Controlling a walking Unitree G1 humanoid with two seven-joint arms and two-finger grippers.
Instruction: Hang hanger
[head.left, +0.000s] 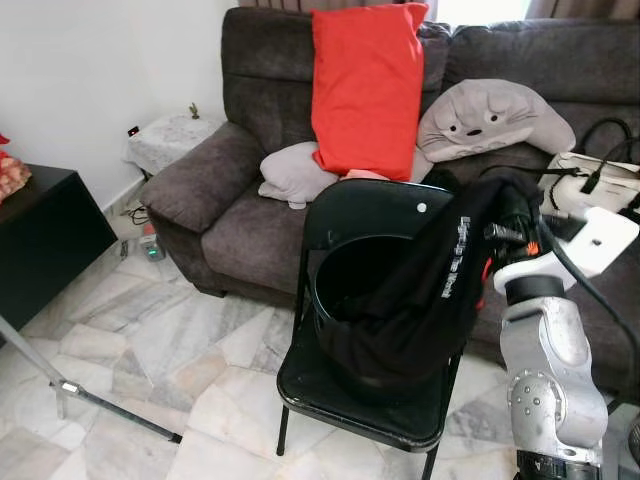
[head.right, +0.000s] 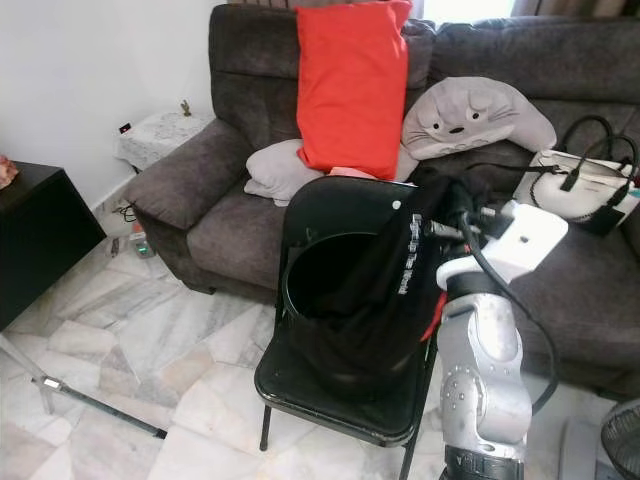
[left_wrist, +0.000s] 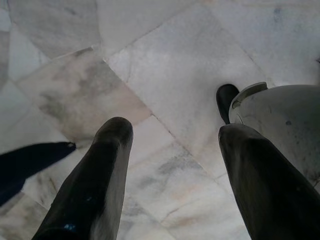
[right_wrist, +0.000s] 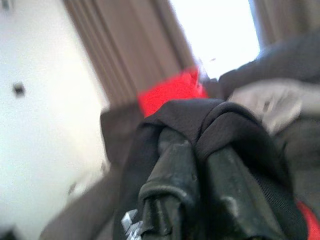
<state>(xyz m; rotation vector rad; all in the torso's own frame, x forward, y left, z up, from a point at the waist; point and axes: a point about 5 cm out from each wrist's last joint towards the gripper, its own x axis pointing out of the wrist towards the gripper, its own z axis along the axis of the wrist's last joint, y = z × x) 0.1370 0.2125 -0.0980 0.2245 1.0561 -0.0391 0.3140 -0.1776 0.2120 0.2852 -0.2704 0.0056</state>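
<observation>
- The right arm (head.left: 545, 390) rises closest to the head camera, silver and bent upward, its wrist over the far right corner of the chair.
- The grey sofa (head.left: 250, 220) fills the back of the room, with a red cushion (head.left: 368, 85) upright against its backrest, a grey plush pillow (head.left: 490, 120) beside that and a white handbag (head.right: 580, 190) on the seat at the right.
- A black folding chair (head.left: 375, 400) stands on the marble floor (head.left: 150, 360) in front of the sofa, carrying a round black basket (head.left: 345, 285).
- A black garment (head.left: 440, 290) with white lettering hangs from the raised claw, its lower part trailing into the basket.
- The right claw (right_wrist: 197, 170) is pressed together, pinching the bunched top of the garment; a hanger itself cannot be made out, though a red edge shows beneath the fabric.
- The left claw (left_wrist: 175, 165) hangs idle, fingers spread, over the floor.
- To do this step well, I judge the arm should lift until the cloth clears the basket rim, keeping the pinch firm so nothing slips, before carrying it to a rail.
- The garment's long axis runs diagonally, from the claw down toward the basket and the robot's left.
</observation>
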